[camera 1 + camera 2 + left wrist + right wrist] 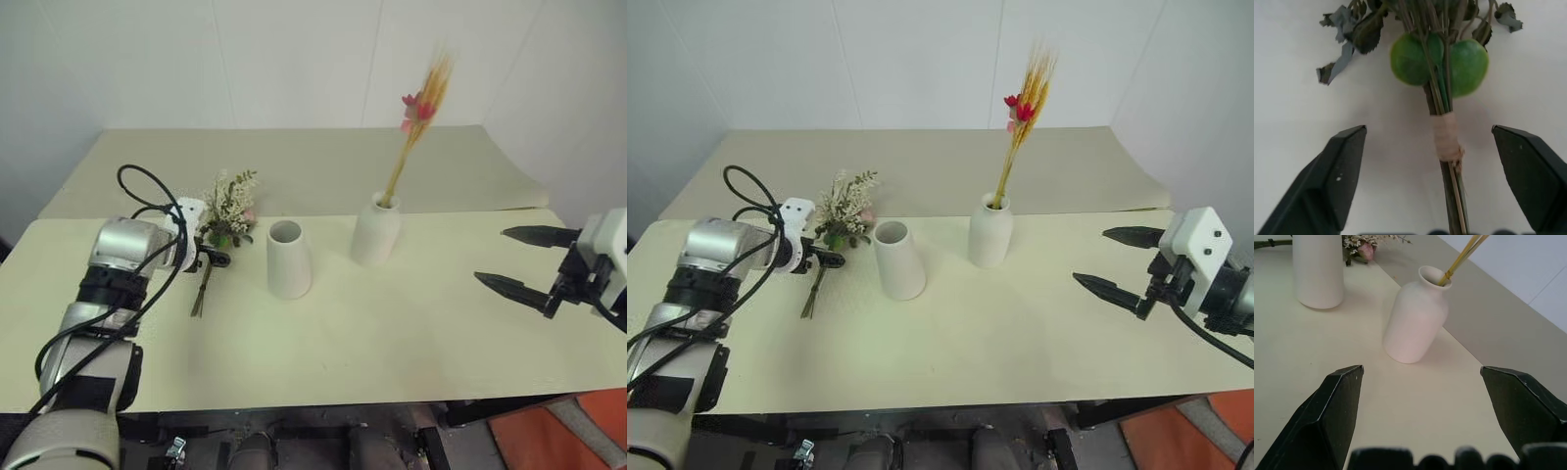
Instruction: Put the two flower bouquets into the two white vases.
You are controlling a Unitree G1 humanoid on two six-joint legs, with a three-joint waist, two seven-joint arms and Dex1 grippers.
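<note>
On the surface (1019,333), the open left tool (1430,171) straddles the rose bunch's (838,220) taped stems, untouched, while the right tool (1122,264) hangs open, empty.

A flat, pale cream-yellow table top (392,333) spans the scene from left to right, its near edge running along the bottom. Behind it, at the far side, lies a second, duller beige surface (313,166), its right edge curling slightly. Plain white wall panels (294,59) with thin vertical seams rise behind. At the near right corner, below the table edge, an orange-red patch of floor (549,436) shows.
</note>
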